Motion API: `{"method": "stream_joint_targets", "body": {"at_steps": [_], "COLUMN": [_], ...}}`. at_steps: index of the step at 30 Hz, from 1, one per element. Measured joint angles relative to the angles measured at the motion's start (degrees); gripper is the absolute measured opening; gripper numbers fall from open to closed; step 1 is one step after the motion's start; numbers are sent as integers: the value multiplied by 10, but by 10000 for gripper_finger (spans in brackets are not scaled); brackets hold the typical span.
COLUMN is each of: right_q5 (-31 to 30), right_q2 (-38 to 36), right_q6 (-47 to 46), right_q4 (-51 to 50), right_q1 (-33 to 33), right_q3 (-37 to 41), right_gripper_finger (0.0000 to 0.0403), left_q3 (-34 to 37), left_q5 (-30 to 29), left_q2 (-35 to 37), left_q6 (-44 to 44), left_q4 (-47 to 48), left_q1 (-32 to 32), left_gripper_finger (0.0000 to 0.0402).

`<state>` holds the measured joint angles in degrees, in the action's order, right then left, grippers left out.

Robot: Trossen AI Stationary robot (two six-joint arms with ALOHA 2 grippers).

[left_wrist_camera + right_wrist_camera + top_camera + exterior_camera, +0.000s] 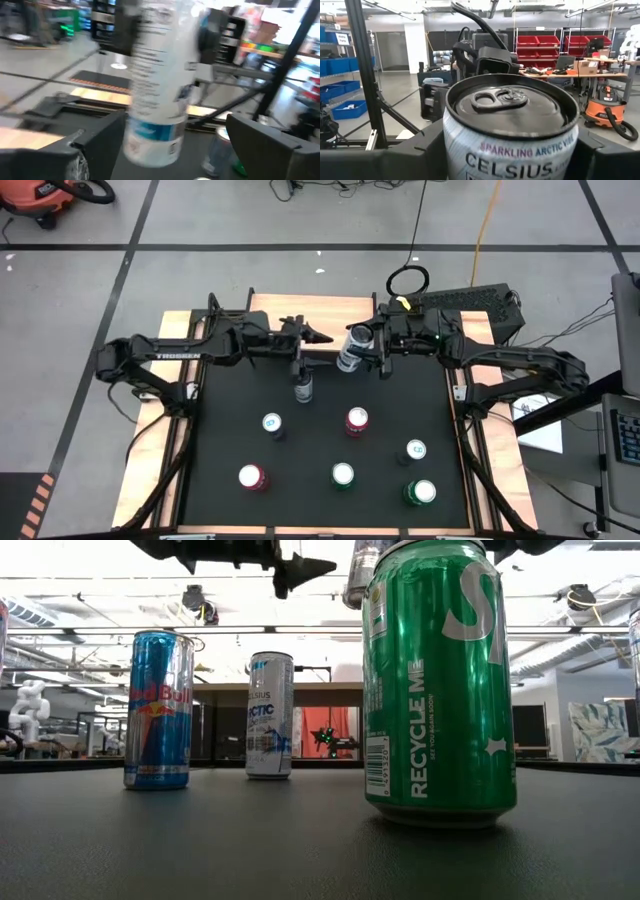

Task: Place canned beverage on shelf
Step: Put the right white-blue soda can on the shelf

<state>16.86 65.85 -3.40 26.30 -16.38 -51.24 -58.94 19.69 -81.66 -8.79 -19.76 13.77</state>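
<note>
Overall, table (200, 460): black mat on a wood-edged top, with both arms reaching in over its far half.
Shelf (320, 308): judged to be the light-wood board at the table's far edge, just behind both grippers; nothing shows on the part in view.
Right gripper (354, 348): fingers closed around the white Celsius can (510, 125), holding it up off the mat and near the shelf, probably so it can clear the board's edge.
Left gripper (318, 337): just beside the carried can, fingers spread wide and holding nothing.
Slim can (303, 388): stands on the mat below the left gripper, close to the carrying path.
Other cans: six stand nearer the front, well apart from the shelf, among them the green can (420, 492); none blocks the way.
</note>
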Motion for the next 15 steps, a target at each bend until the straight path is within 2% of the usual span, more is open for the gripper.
{"method": "stream_joint_targets", "body": {"at_steps": [6,15], "right_q5": [0,0], "right_q2": [7,7], "right_q6": [0,-2], "right_q4": [1,2], "right_q1": [0,0], "right_q3": [-7,-7], "right_gripper_finger": [251,251], "left_q3": [-38,-58], "left_q5": [15,25], "left_q2": [-40,-84], "left_q6": [-14,-15], "left_q4": [1,-4], "left_q1": [9,17], "left_gripper_finger": [352,352]}}
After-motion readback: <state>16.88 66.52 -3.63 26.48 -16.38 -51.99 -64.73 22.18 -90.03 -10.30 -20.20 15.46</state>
